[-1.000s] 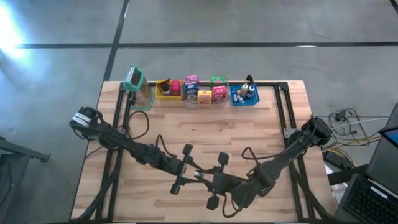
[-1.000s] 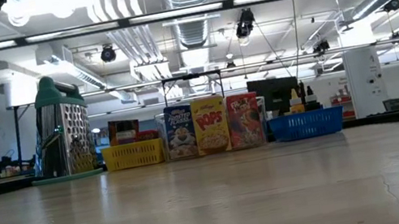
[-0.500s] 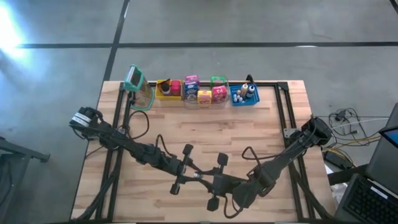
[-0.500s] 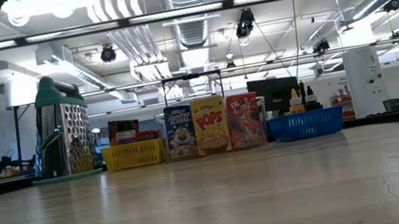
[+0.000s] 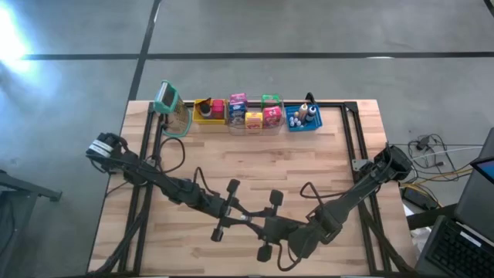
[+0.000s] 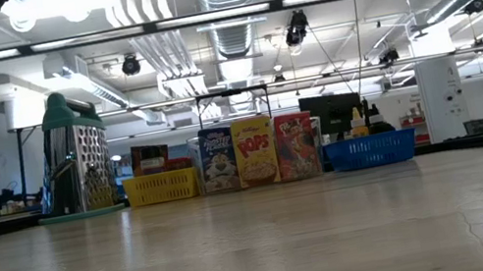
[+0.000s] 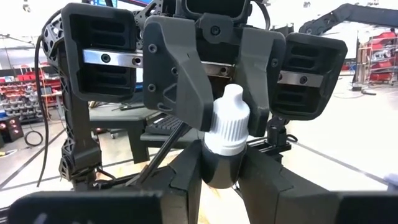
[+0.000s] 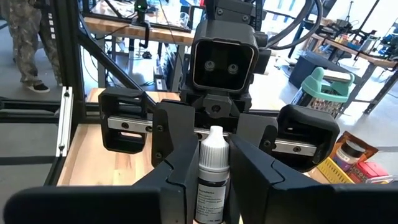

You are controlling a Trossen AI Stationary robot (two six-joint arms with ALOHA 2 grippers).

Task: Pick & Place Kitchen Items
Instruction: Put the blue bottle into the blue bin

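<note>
Big picture first: the table point(image 5: 255, 166) is mostly bare wood, and the sorting looks nearly finished. Along the far edge sit a grater point(image 5: 166, 99), a yellow bin point(image 5: 207, 117), a clear bin point(image 5: 266, 125) with the cereal boxes point(image 5: 253, 113), and a blue bin point(image 5: 302, 123) with small bottles. No loose groceries lie on the boards, as far as the high view shows.

Down front, both arms meet nose to nose. The left gripper point(image 5: 248, 219) and right gripper point(image 5: 270, 225) each pinch one white-capped bottle point(image 7: 227, 127), held between them above the near table. It reads as a handover; one side must let go, then the bottle goes to a bin.
</note>
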